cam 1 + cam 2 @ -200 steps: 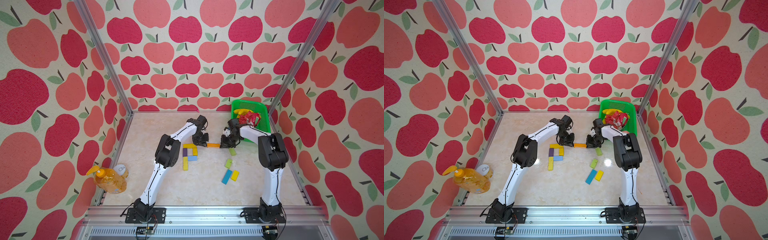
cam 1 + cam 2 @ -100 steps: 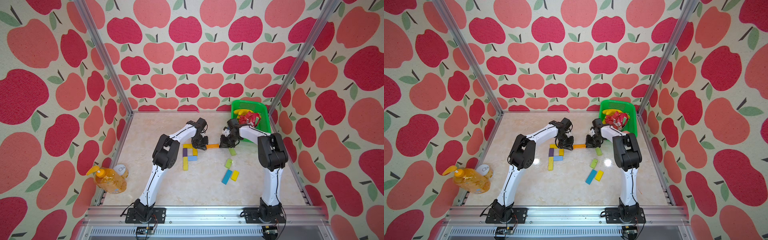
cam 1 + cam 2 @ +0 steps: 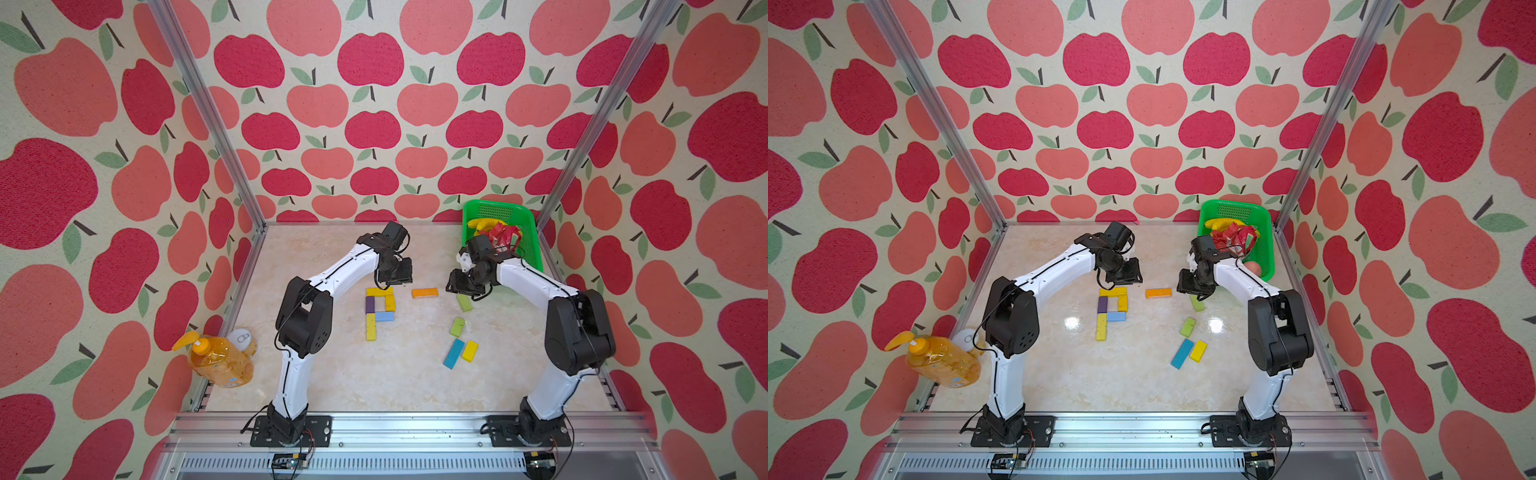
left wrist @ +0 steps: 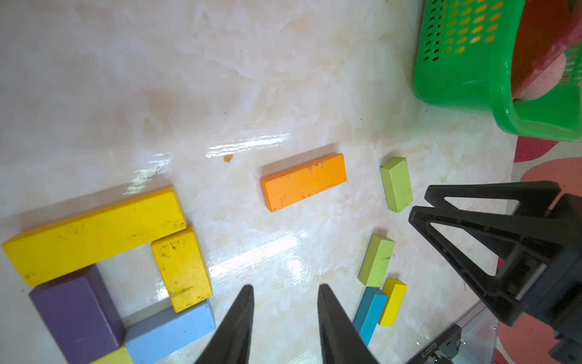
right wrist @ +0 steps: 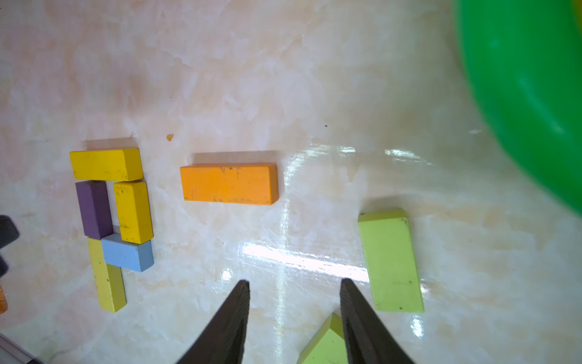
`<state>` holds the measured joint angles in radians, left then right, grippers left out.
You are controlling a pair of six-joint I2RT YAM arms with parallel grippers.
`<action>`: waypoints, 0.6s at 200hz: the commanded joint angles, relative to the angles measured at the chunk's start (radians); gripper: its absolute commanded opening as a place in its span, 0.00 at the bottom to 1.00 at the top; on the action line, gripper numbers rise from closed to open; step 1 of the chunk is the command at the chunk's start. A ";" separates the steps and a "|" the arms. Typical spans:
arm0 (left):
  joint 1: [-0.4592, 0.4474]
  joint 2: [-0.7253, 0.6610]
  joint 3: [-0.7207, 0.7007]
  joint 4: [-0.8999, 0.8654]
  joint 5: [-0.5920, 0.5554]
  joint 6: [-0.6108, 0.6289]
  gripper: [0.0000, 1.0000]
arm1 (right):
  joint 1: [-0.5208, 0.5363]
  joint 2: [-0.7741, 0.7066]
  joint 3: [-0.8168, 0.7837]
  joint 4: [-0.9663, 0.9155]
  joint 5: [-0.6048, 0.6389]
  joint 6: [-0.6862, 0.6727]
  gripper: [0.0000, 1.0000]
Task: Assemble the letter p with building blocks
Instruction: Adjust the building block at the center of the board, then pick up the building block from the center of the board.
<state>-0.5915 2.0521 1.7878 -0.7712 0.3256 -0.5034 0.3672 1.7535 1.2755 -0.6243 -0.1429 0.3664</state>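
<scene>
Fingers newly apart, off orange block

- The letter p runs off the left wrist view's edge; its lowest yellow block shows only a corner.
- A light green block is cut by the right wrist view's edge.
- The green basket there is blurred (and cropped).
- In a top view the right arm half hides a pinkish round thing.

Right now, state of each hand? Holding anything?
Left hand: open, holding nothing.
Right hand: open, holding nothing.
</scene>
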 commanded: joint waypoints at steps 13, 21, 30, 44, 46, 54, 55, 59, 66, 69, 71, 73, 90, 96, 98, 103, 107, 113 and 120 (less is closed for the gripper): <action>0.001 -0.040 -0.072 0.055 0.018 0.014 0.39 | 0.000 0.003 -0.073 -0.018 0.118 -0.036 0.55; -0.001 -0.054 -0.087 0.060 0.021 0.015 0.39 | 0.000 0.007 -0.086 0.003 0.120 -0.036 0.57; -0.003 -0.075 -0.110 0.065 0.018 0.017 0.39 | 0.001 0.018 -0.091 0.020 0.122 -0.036 0.58; -0.003 -0.111 -0.146 0.073 0.007 0.019 0.40 | 0.001 0.035 -0.093 0.037 0.137 -0.037 0.59; -0.003 -0.116 -0.153 0.073 0.006 0.018 0.40 | 0.001 0.037 -0.092 0.039 0.139 -0.037 0.59; -0.003 -0.139 -0.174 0.079 -0.002 0.017 0.41 | 0.001 0.042 -0.093 0.048 0.143 -0.038 0.60; -0.003 -0.142 -0.178 0.080 -0.002 0.017 0.41 | 0.001 0.042 -0.093 0.050 0.143 -0.038 0.60; -0.003 -0.152 -0.189 0.083 -0.005 0.016 0.42 | 0.001 0.044 -0.094 0.056 0.143 -0.038 0.60; -0.003 -0.171 -0.209 0.089 -0.009 0.013 0.43 | 0.001 0.044 -0.098 0.070 0.146 -0.039 0.60; -0.002 -0.178 -0.217 0.091 -0.011 0.013 0.44 | 0.001 0.044 -0.098 0.075 0.148 -0.040 0.60; -0.001 -0.181 -0.221 0.093 -0.012 0.011 0.45 | 0.001 0.045 -0.098 0.077 0.149 -0.041 0.61; -0.001 -0.187 -0.226 0.095 -0.014 0.011 0.46 | 0.001 0.046 -0.099 0.078 0.151 -0.042 0.61; 0.002 -0.216 -0.256 0.103 -0.022 0.005 0.48 | 0.001 0.075 -0.078 0.068 0.165 -0.056 0.63; 0.002 -0.222 -0.261 0.104 -0.022 0.003 0.49 | 0.002 0.086 -0.074 0.065 0.176 -0.061 0.63; 0.003 -0.224 -0.263 0.104 -0.023 0.003 0.49 | 0.001 0.089 -0.073 0.065 0.179 -0.063 0.63; 0.005 -0.228 -0.268 0.105 -0.023 0.001 0.50 | 0.002 0.095 -0.071 0.065 0.188 -0.067 0.63; 0.006 -0.233 -0.273 0.108 -0.025 -0.001 0.51 | 0.002 0.100 -0.069 0.066 0.199 -0.072 0.63; 0.006 -0.238 -0.279 0.110 -0.026 -0.002 0.51 | 0.002 0.108 -0.068 0.066 0.211 -0.078 0.63; 0.008 -0.246 -0.286 0.113 -0.024 -0.005 0.51 | 0.002 0.118 -0.064 0.066 0.222 -0.085 0.63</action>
<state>-0.5911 1.8286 1.5352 -0.6846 0.3210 -0.5049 0.3672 1.8175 1.1961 -0.5388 0.0227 0.3191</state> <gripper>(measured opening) 0.509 0.627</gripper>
